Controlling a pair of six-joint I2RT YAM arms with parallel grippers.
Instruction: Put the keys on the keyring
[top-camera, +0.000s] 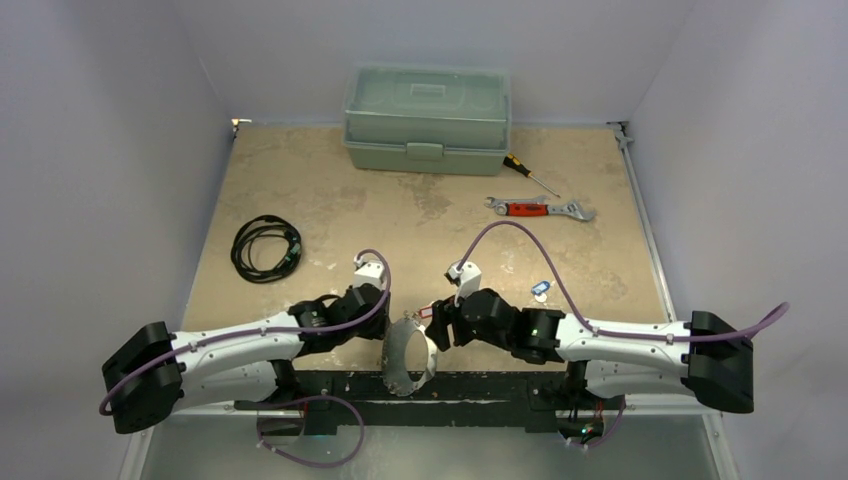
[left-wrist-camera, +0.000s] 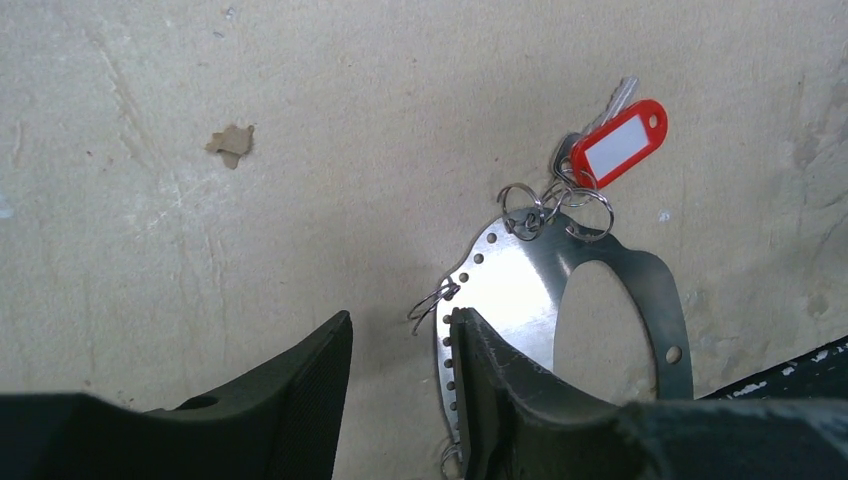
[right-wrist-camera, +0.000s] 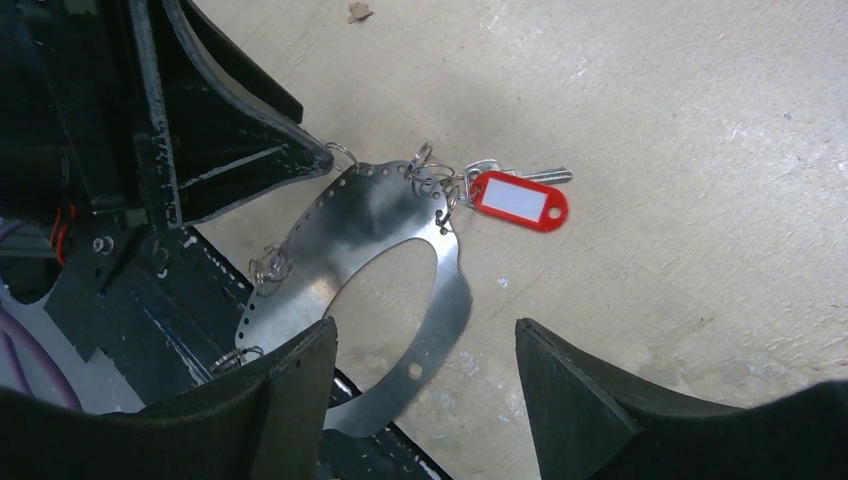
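Observation:
The keyring (top-camera: 408, 352) is a flat silver oval plate with a large hole, a row of small holes and small wire rings along its rim. It lies at the table's near edge, also in the left wrist view (left-wrist-camera: 520, 290) and the right wrist view (right-wrist-camera: 370, 215). The red-tagged key (left-wrist-camera: 620, 145) hangs from rings at its far end (right-wrist-camera: 520, 200). The blue-tagged key (top-camera: 540, 290) lies alone on the table to the right. My left gripper (left-wrist-camera: 400, 320) is open, its right finger over the plate's left rim. My right gripper (right-wrist-camera: 425, 330) is open above the plate's far end.
A green toolbox (top-camera: 427, 118) stands at the back. A screwdriver (top-camera: 528, 173) and a red-handled wrench (top-camera: 540, 208) lie at the back right. A coiled black cable (top-camera: 265, 248) lies at the left. The black base rail (top-camera: 480, 385) runs under the plate's near end.

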